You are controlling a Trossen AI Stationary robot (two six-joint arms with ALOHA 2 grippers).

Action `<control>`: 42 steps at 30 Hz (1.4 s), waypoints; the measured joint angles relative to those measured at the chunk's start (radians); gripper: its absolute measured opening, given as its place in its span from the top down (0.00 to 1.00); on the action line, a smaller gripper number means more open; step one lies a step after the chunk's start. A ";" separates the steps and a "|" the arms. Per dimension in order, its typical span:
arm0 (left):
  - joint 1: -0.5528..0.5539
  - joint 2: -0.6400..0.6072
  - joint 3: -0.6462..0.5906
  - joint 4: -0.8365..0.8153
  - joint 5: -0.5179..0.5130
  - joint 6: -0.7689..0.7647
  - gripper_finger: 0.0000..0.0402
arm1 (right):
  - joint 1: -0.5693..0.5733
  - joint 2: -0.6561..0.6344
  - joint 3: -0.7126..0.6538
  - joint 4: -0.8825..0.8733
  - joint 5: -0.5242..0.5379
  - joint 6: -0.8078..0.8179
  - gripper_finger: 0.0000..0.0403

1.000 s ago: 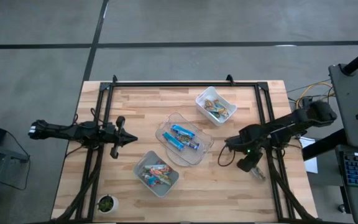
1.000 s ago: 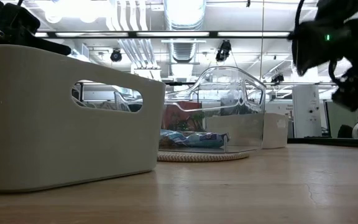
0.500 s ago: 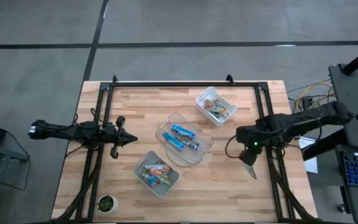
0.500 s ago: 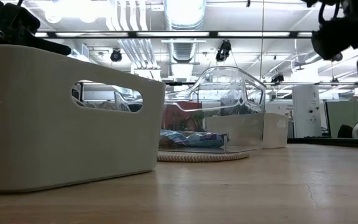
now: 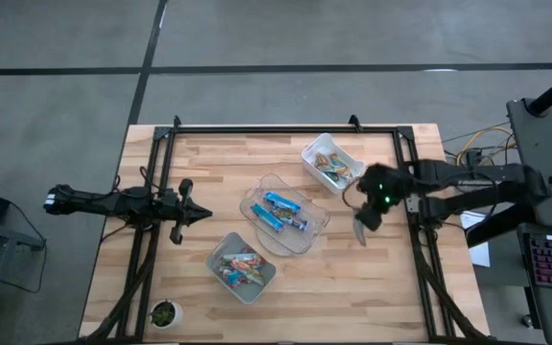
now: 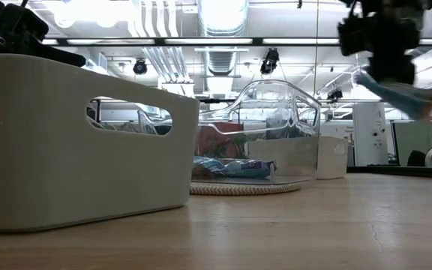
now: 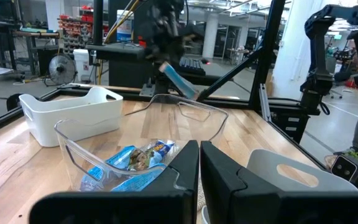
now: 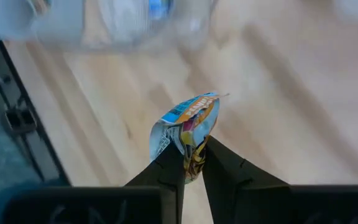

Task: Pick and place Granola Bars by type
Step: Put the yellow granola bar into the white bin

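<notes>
Now your right gripper (image 5: 360, 230), clamped on a blue granola bar (image 8: 188, 127), has swung from the table's right edge toward the top white bin, just beside it. Your left gripper (image 7: 199, 163) waits at the left, fingers together, unmoved.

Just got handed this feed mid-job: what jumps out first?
The right gripper, raised above the table's right side, is shut on a blue bar hanging from its fingers. Next comes the clear bin at table centre, holding more blue bars, with a white bin either side. The left gripper waits, shut, at the left.
</notes>
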 joint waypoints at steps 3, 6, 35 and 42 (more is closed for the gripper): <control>0.000 0.000 0.000 0.000 0.000 0.000 1.00 | -0.088 0.015 0.041 0.016 0.004 -0.097 0.91; 0.000 0.000 0.000 0.000 0.000 0.000 1.00 | -0.177 0.039 0.089 0.011 0.004 -0.193 0.91; 0.000 0.000 0.000 0.000 0.000 0.000 1.00 | -0.583 0.677 0.718 -0.333 0.017 -0.839 0.91; 0.000 0.000 0.000 0.000 0.000 0.000 1.00 | -0.601 0.771 0.718 -0.328 0.134 -0.870 0.91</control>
